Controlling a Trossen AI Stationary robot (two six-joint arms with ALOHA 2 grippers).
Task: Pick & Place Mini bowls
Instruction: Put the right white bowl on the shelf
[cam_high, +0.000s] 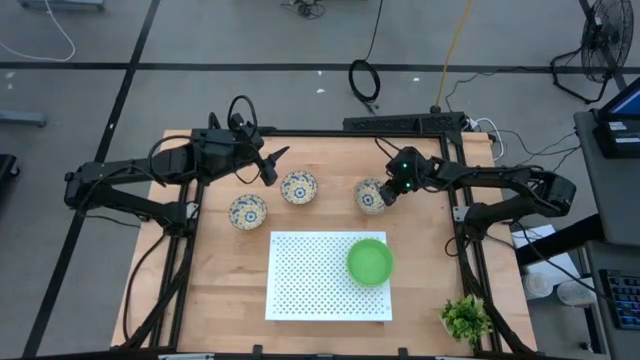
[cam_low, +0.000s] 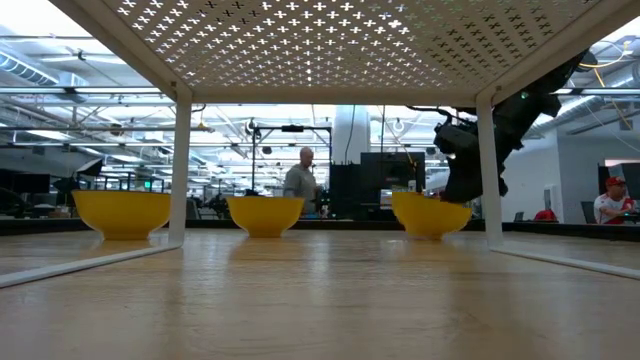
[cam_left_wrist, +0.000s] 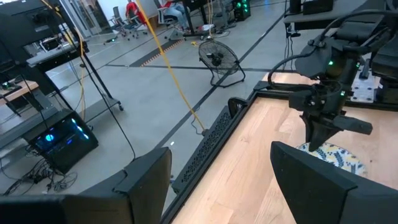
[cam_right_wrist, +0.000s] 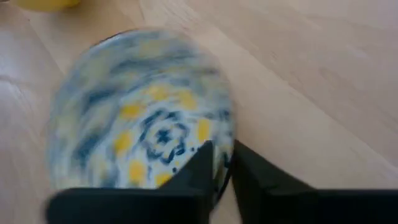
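**Right gripper pinches the rim of a patterned bowl at the back of the table**

High view: a light wooden table (cam_high: 230, 290) carries a white perforated rack (cam_high: 305, 280) near its front edge, with bare wood around it. A bright green plastic bowl (cam_high: 369, 261) sits on the rack. Three white floral-patterned bowls stand behind the rack: left (cam_high: 248, 211), middle (cam_high: 299, 187), right (cam_high: 369, 196). The right gripper (cam_high: 391, 192) is at the right bowl's rim. The left gripper (cam_high: 272, 166) hovers just behind the middle bowl, jaws wide open. A small leafy plant (cam_high: 466, 317) occupies the front right corner.

Low view: the bowls show yellow undersides, well apart.

Right wrist view: the fingers (cam_right_wrist: 202, 163) clamp the rim, one inside, one outside.
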